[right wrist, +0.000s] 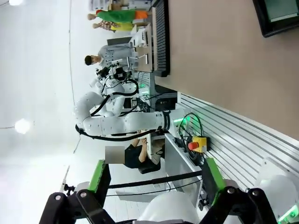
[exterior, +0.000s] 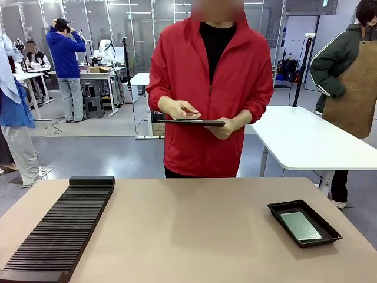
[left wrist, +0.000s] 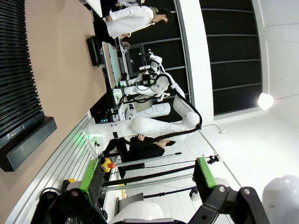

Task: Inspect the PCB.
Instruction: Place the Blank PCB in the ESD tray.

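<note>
From the front, the PCB [exterior: 300, 225] lies flat in a black tray [exterior: 281, 209] near the tabletop's [exterior: 188, 230] right edge; each wrist view shows its tool, left [left wrist: 148, 179] and right [right wrist: 154, 182], released and empty.
</note>
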Controlling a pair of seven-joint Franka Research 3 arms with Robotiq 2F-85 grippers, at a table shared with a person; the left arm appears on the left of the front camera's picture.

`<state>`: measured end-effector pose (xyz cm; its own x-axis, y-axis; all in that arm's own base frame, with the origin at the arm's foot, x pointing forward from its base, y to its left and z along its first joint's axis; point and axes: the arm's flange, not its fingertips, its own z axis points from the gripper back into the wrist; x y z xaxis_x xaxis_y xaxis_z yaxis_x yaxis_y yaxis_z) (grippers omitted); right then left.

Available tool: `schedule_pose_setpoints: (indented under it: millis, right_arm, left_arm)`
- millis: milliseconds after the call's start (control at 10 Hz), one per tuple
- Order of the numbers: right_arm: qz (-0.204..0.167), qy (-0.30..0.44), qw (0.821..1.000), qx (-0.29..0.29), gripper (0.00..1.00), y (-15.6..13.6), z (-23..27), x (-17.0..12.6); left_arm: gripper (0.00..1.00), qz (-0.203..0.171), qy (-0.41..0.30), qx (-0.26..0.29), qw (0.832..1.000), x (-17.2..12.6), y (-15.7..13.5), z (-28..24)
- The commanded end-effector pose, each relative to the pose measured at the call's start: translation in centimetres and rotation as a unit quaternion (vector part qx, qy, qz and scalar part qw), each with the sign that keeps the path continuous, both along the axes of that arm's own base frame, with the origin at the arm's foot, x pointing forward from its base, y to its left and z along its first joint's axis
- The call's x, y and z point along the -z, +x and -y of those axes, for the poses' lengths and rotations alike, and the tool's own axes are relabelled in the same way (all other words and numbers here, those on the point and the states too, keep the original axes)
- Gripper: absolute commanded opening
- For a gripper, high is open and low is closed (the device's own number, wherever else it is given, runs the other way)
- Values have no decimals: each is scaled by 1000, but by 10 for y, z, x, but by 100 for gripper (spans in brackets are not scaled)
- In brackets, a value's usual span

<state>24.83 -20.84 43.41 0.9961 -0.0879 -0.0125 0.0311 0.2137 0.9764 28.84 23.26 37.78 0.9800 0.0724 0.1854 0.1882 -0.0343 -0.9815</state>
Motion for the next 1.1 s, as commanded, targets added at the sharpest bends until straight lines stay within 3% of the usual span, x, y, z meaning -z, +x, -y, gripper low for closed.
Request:
schedule_pose_setpoints:
  millis: [0,200,300,1000]
  right_arm:
    - [18,17,1000,-8,100,0,7,4]
    - [22,54,998,-9,100,11,9,12]
    - [9,17,1000,-2,100,1,2,6]
    - [9,17,1000,-2,100,1,2,6]
  left_arm:
    - [100,-4,4,1,1000,-3,-1,-2]
    - [100,-4,4,1,1000,-3,-1,-2]
    - [100,-4,4,1,1000,-3,-1,-2]
    - [100,-4,4,1,1000,-3,-1,-2]
